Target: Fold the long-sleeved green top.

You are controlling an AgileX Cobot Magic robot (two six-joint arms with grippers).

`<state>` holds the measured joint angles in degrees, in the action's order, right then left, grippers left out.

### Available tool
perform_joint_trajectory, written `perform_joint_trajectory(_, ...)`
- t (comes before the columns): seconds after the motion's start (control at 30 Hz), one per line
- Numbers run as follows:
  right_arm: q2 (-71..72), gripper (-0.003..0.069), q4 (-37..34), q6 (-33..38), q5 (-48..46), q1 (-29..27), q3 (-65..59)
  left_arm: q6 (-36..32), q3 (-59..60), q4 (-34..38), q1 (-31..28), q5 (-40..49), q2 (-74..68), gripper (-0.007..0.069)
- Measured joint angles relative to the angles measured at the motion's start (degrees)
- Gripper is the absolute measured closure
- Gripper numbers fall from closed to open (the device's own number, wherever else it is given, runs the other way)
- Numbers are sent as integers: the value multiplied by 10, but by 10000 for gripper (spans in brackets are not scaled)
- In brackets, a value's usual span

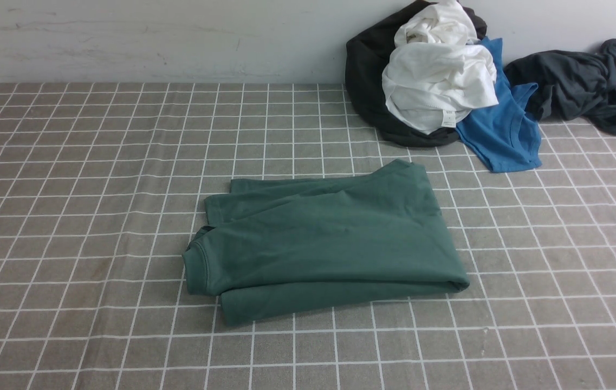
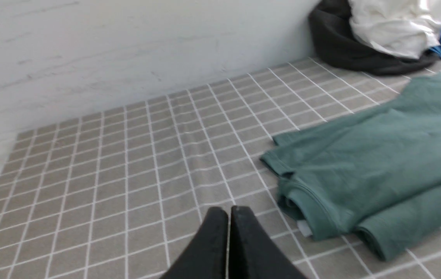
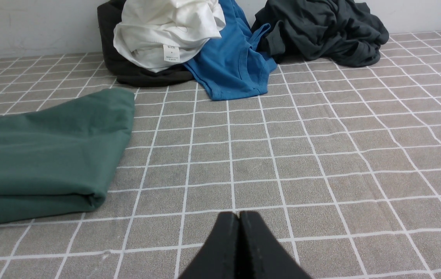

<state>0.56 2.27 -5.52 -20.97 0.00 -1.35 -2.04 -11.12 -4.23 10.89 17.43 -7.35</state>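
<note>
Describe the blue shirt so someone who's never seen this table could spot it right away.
Look at the clothes pile against the wall at the checked table's far right. The blue T-shirt spills forward from beneath the white garment, left of the dark grey garment. It is the only bright blue piece.

Front high; wrists low, sharing green top (image 1: 324, 238).

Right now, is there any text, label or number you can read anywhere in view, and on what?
White garment, sewn-in label: printed marks, too small and blurred to read.
Green long-sleeved top, white neck tag: only an edge shows, no text visible.
Blue T-shirt, dark garments, checked tablecloth: none.
</note>
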Motion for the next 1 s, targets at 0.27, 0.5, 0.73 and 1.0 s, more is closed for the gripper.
perform_joint_trajectory(0.27,0,673,0,0,0,0,0,-2,120,46,-113,-81,71,631)
perform_joint_trajectory(0.5,0,673,0,1,0,0,0,-2,126,47,-124,19,79,631)
perform_joint_trajectory(0.73,0,673,0,1,0,0,0,-2,127,50,-124,33,79,631)
perform_joint_trajectory(1.0,0,673,0,1,0,0,0,-2,127,50,-124,33,79,631)
